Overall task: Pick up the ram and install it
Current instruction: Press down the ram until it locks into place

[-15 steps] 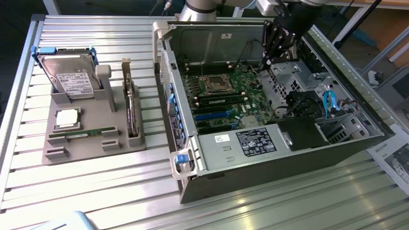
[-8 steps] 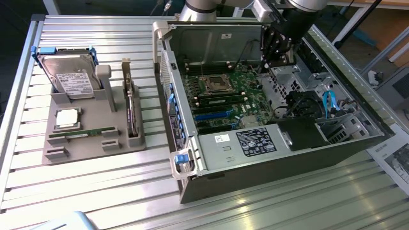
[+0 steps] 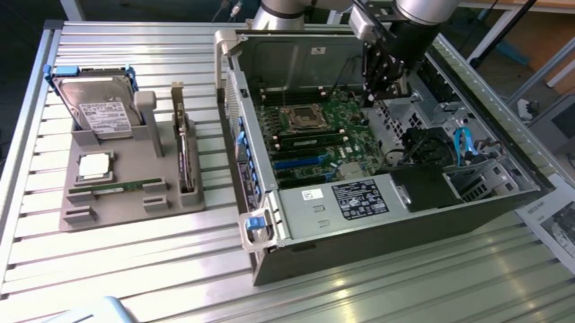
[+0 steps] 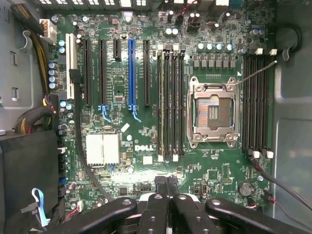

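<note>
Above the open computer case (image 3: 269, 232), my gripper (image 3: 388, 82) hangs over the motherboard (image 3: 314, 134), its fingers pressed together with nothing between them. In the wrist view I look straight down on the memory slots (image 4: 170, 97) beside the processor socket (image 4: 213, 111). I judge that is why I am here: to press the stick home in its slot.

The ram (image 3: 117, 187) is close to my gripper, inside the case in the exterior view. It sits in a memory slot beside the processor socket, probably so it stays put for the final push. The silver processor chip (image 3: 94, 167) lies at the twelve o'clock of another stick on the grey holder, and the expansion card (image 3: 184, 158) stands at its three o'clock. The ram is already picked up and set in its slot.
</note>
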{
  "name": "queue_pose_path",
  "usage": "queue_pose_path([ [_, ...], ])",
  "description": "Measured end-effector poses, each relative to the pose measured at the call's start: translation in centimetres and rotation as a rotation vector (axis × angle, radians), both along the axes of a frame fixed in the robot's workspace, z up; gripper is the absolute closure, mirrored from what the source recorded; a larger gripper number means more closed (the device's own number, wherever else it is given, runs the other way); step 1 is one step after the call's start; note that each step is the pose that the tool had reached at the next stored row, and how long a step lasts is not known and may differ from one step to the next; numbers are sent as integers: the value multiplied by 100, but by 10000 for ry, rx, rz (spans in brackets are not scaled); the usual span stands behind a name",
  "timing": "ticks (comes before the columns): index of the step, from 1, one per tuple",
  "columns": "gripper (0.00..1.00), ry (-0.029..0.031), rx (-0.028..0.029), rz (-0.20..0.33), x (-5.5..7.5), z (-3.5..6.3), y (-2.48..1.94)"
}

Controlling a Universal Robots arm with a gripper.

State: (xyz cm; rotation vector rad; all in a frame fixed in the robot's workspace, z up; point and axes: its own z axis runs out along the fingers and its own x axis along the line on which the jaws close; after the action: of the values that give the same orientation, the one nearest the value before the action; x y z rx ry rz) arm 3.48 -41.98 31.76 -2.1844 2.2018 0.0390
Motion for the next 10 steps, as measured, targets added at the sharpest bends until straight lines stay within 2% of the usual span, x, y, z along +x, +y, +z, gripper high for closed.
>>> queue_pose_path([
  [10, 90, -83, -17, 0, -17, -117, 0],
])
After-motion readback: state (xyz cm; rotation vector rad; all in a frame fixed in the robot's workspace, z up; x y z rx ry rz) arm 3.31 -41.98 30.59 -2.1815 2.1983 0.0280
